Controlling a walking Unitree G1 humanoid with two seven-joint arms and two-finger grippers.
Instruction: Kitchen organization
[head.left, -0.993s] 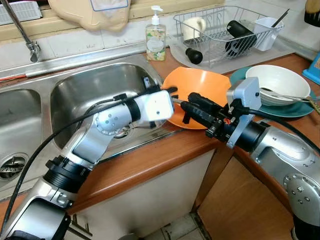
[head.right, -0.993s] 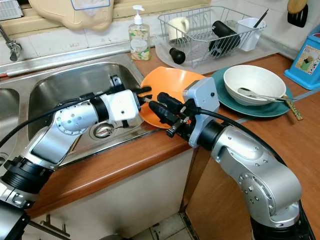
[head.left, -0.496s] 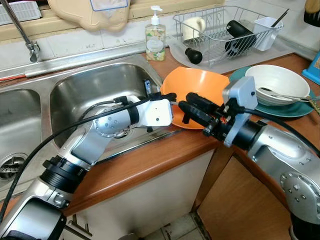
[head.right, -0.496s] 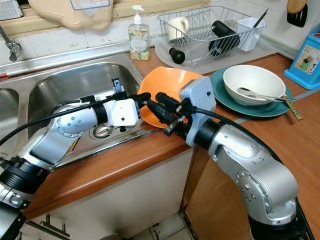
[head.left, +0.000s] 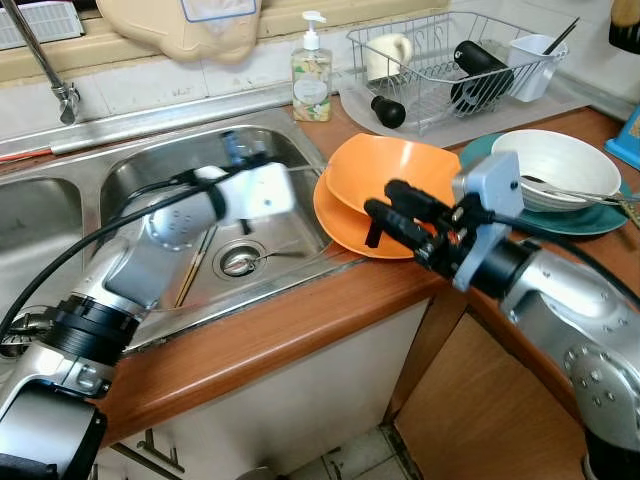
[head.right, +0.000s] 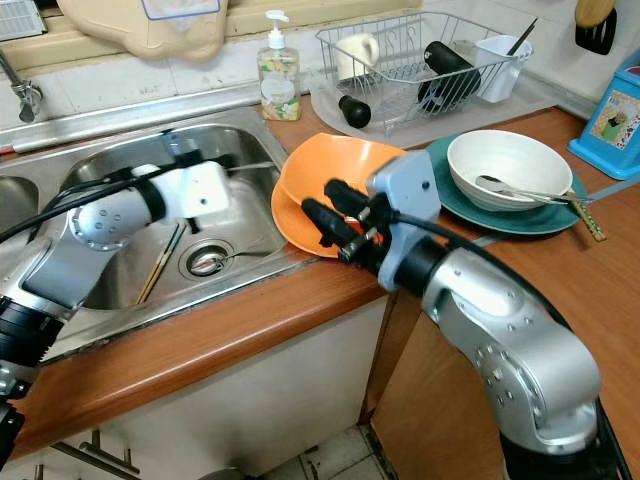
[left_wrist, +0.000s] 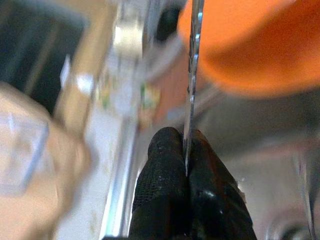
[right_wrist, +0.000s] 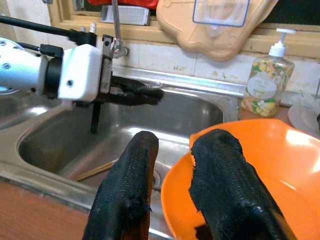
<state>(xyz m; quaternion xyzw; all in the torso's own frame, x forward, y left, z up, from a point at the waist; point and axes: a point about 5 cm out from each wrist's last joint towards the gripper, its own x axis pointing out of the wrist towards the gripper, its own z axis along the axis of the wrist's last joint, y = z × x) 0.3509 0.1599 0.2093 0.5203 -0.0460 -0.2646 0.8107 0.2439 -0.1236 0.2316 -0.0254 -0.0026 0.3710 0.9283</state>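
The 2 head eyes look down on the sink (head.left: 140, 180); both wrist cameras share its basin close-up.

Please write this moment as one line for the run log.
left gripper: shut on thin metal utensil, over sink | right gripper: open, at orange bowls | white bowl: on teal plate

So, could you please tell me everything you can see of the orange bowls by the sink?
The orange bowls are two, glossy and plastic-looking, one nested in the other and both tilted toward the sink. They sit on the wooden counter, their edge overhanging the sink rim. The right gripper, fingers apart, hovers at their near edge; whether it touches is unclear.
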